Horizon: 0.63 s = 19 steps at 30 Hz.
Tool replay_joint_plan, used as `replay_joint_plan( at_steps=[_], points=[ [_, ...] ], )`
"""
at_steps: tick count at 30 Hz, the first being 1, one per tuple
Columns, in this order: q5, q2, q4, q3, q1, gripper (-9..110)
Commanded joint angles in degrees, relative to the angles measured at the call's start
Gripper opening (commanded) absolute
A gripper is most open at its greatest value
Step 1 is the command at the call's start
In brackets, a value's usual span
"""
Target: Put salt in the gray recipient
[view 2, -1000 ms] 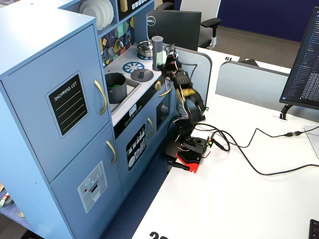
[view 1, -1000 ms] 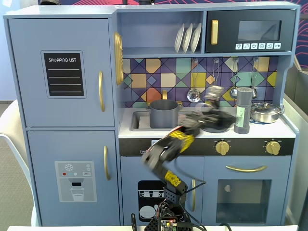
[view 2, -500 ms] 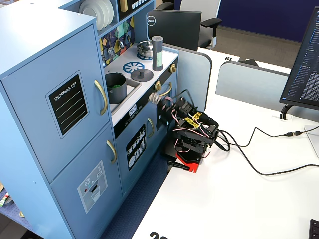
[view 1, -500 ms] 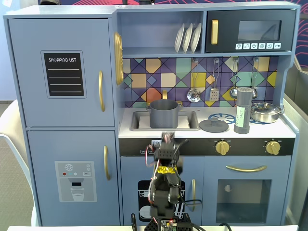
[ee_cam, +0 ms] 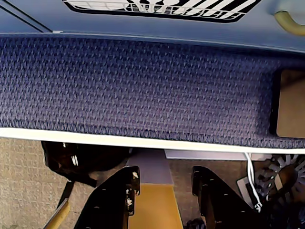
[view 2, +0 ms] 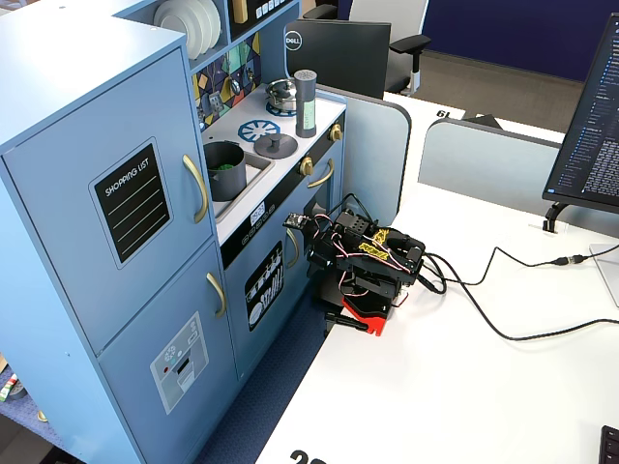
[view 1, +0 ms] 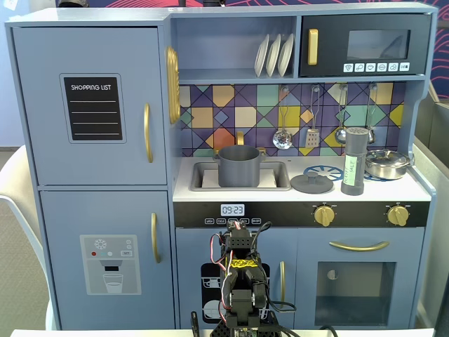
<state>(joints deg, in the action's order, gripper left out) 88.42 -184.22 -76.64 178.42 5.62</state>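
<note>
Tall gray salt [view 1: 353,162] with pale green label upright beside lid [view 1: 311,183], pot [view 1: 239,166] in sink; gripper [ee_cam: 164,183] parted, empty.

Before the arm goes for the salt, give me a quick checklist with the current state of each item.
1. Salt upright on the counter, beside the lid: ok.
2. Pot sits open in the sink: ok.
3. Lid off the pot: ok.
4. End effector open and empty in the wrist view: ok.
5. Arm folded low on the table, well below the counter: not ok for reaching yet.
6. Pot empty: not ok; something green shows inside in a fixed view.
</note>
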Motion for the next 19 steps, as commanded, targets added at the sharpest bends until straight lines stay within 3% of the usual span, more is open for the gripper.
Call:
replay_joint_plan(
  at_steps=[1,19],
  points=[
    [-0.70,-0.26,0.62,0.09,0.53,7],
    [-0.62,-0.26,0.62,0.18,0.00,7]
  ],
)
